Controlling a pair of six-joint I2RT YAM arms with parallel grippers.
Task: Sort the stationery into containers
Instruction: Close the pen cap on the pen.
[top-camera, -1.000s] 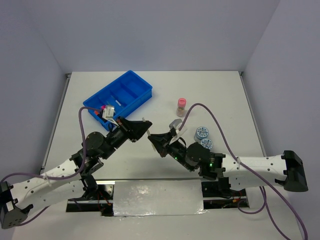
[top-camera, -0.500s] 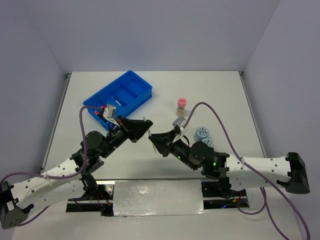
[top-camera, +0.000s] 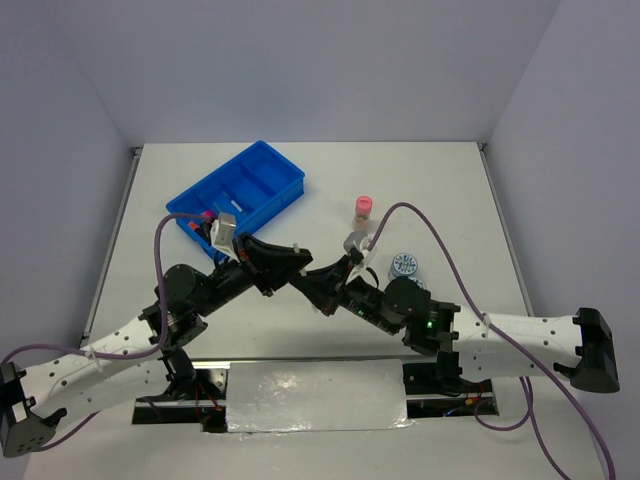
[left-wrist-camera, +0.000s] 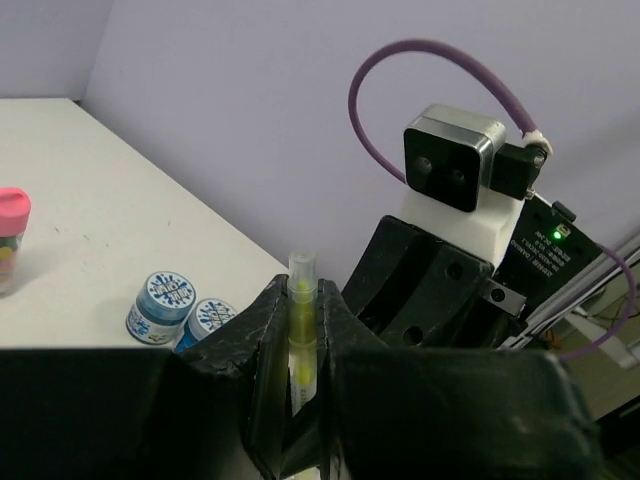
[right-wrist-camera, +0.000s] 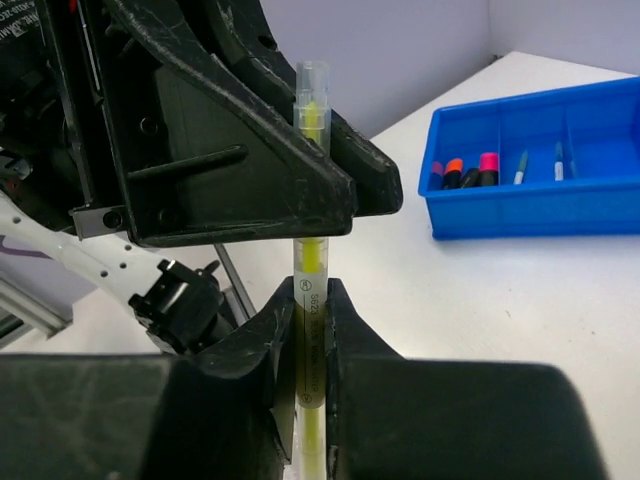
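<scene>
pen (right-wrist-camera: 312, 250): translucent yellow barrel, clear cap, small dark print
left hand (left-wrist-camera: 302, 345): black
right hand (right-wrist-camera: 311, 350): black
tray (right-wrist-camera: 600, 215): bright blue
highlighters (right-wrist-camera: 455, 172): black bodies; orange and pink caps showing
discs (left-wrist-camera: 168, 300): white tops with a blue pattern, blue sides
bottle (top-camera: 363, 210): pink cap
table (top-camera: 450, 180): white
cable (left-wrist-camera: 420, 48): purple
</scene>
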